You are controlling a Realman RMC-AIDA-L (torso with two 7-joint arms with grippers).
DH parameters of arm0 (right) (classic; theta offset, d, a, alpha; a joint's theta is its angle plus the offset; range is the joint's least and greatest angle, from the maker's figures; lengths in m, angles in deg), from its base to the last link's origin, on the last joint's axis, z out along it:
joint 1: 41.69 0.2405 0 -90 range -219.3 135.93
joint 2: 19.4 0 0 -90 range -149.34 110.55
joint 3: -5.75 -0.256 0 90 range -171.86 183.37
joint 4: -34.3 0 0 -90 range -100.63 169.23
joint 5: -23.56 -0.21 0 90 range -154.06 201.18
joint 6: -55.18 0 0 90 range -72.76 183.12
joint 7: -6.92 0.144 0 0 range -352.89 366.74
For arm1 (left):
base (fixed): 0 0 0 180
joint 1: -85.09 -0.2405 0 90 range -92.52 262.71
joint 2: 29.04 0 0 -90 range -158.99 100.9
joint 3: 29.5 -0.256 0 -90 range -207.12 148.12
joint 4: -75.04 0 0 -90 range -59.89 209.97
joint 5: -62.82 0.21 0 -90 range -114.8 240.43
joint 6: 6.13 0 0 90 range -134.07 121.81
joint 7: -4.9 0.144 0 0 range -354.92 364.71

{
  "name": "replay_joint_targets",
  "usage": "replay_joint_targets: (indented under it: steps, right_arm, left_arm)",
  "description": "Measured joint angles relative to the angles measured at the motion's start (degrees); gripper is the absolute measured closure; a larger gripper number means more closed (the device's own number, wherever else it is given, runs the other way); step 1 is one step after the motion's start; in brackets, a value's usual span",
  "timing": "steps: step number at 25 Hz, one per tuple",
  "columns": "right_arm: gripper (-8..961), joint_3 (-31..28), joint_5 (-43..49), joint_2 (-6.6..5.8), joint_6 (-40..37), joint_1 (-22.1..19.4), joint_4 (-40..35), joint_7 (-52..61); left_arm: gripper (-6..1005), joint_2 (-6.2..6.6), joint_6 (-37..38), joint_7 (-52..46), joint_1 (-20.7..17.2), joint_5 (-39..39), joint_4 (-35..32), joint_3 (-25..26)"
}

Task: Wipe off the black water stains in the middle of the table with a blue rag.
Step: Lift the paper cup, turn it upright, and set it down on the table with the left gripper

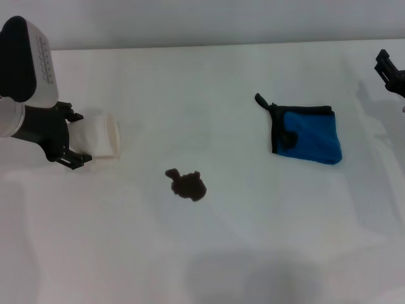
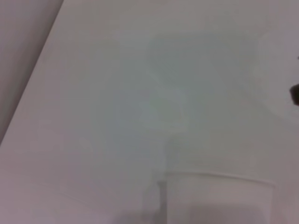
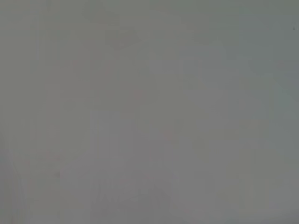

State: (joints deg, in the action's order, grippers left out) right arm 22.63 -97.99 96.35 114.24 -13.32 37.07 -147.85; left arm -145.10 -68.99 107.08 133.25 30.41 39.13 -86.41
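The black water stains [image 1: 186, 183] form a small dark blotch near the middle of the white table [image 1: 209, 82]. To the right of it and slightly farther back, the blue rag [image 1: 310, 136] lies flat and folded, its black loop pointing to the back left. My left gripper [image 1: 78, 138] is at the left side of the table, open around a white paper cup [image 1: 101, 135] that lies sideways between its fingers. My right gripper [image 1: 391, 71] shows only partly at the far right edge, beyond the rag. The right wrist view is a plain grey surface.
The paper cup's rim [image 2: 219, 176] fills the lower part of the left wrist view, with bare table beyond it. The table's back edge meets a grey wall [image 1: 190, 22].
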Motion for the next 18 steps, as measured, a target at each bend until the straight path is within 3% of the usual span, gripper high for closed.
replay_joint_targets:
  steps: [18]
  right_arm:
    - [184,0.1,0.0,0.20,0.1,-0.1,0.1,0.0]
  left_arm:
    - [157,-0.73,3.1,1.8,-1.7,-4.8,2.7,0.1]
